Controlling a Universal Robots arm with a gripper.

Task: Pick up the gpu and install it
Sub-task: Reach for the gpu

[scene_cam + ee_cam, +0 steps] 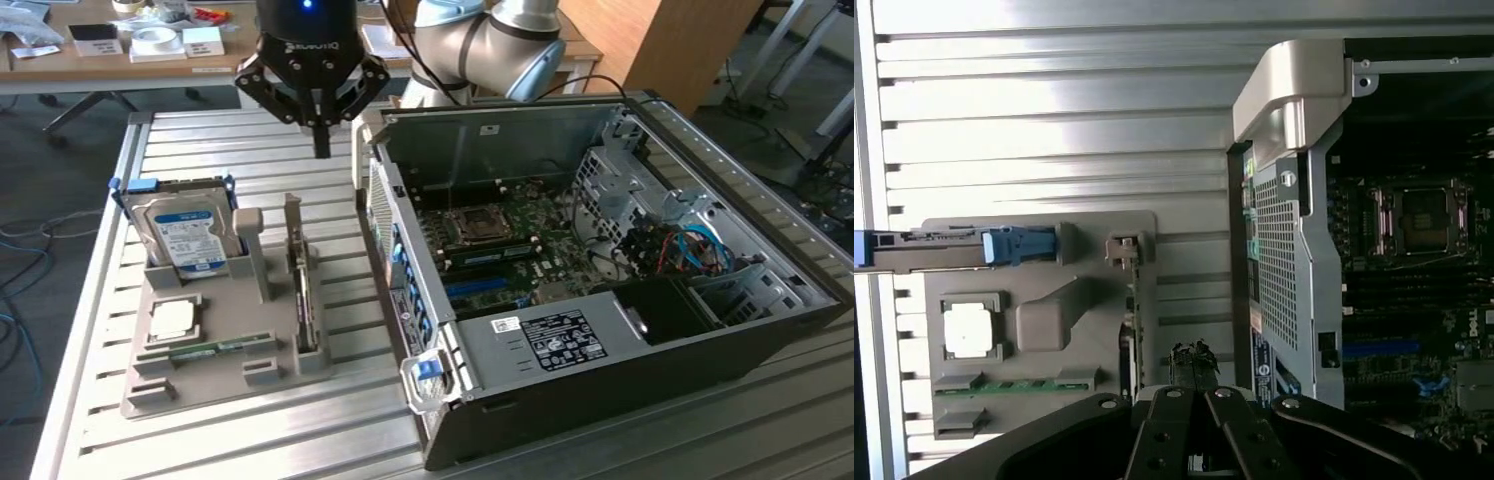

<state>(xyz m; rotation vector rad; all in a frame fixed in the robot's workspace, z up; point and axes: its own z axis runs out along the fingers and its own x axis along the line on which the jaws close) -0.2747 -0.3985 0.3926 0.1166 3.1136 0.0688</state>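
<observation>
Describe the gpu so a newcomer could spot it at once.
To the exterior view's left of the open computer case lies a grey holder tray. The gpu stands on edge in the tray's slot nearest the case. Unlike the thick blue-labelled hard drive and the flat-lying memory stick, it is thin and long.

I see the gpu (306, 300) standing upright on its long edge in a slot of the grey holder (200, 385), thin, dark, seen nearly edge-on.
</observation>
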